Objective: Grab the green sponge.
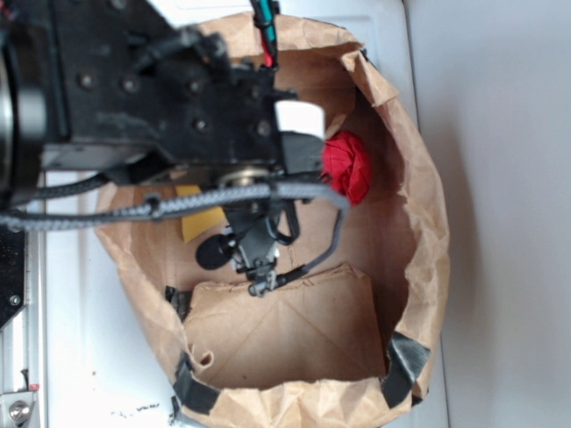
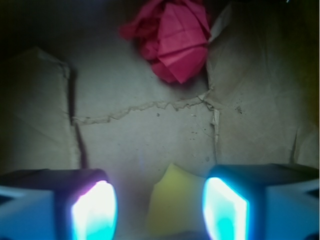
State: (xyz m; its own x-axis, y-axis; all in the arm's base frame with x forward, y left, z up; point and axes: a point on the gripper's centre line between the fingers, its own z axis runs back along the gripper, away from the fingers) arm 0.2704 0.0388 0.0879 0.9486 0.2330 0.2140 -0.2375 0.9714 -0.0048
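Wrist view: gripper [image 2: 160, 205] open, jaws either side of the green sponge [image 2: 175, 205], not closed on it. Red fabric ball [image 2: 172, 40] lies well beyond, inside the paper bag [image 1: 419, 214].

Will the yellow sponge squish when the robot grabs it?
Probably yes. The green sponge looks like soft foam, so it should squash a bit between the tool's open fingers. It is likely light for its size. Lying flat on the paper bag, it shouldn't roll.

You see a white tabletop [image 1: 98, 357] carrying a brown paper bag [image 1: 419, 223], its top rolled open.
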